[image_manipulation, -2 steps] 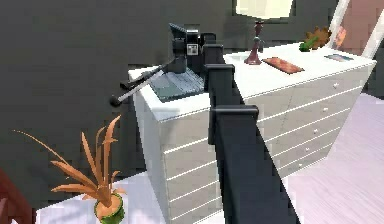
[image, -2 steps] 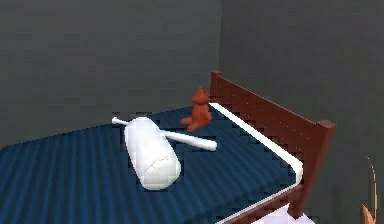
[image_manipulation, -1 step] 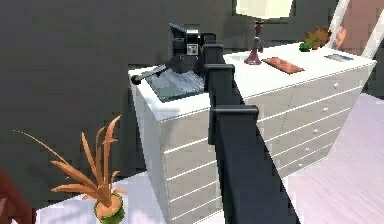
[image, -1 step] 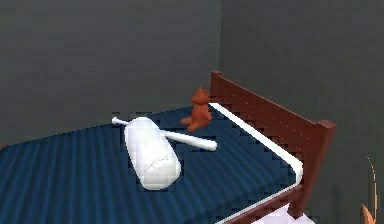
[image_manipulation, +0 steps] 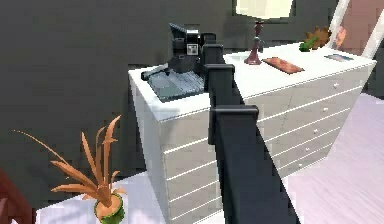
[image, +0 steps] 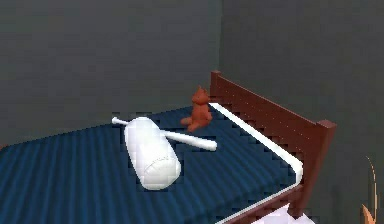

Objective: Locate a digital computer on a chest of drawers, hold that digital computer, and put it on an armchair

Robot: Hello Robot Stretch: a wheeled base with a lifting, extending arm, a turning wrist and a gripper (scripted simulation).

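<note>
Dark arm bar [image_manipulation: 238, 150] reaches over the chest of drawers [image_manipulation: 270, 115]. Its pincer [image_manipulation: 157, 72] is at the flat grey digital computer [image_manipulation: 182, 86] lying on top. Whether it grips anything cannot be told. Lift should go straight up and level before retracting.

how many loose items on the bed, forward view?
3: a white pillow in the middle, a white bat behind it, a red-brown toy near the headboard. Pillow may hide more.

Home bedroom, bed [image: 90, 165] with pillow [image: 153, 152], white dresser [image_manipulation: 290, 110], lamp [image_manipulation: 262, 25]
</note>
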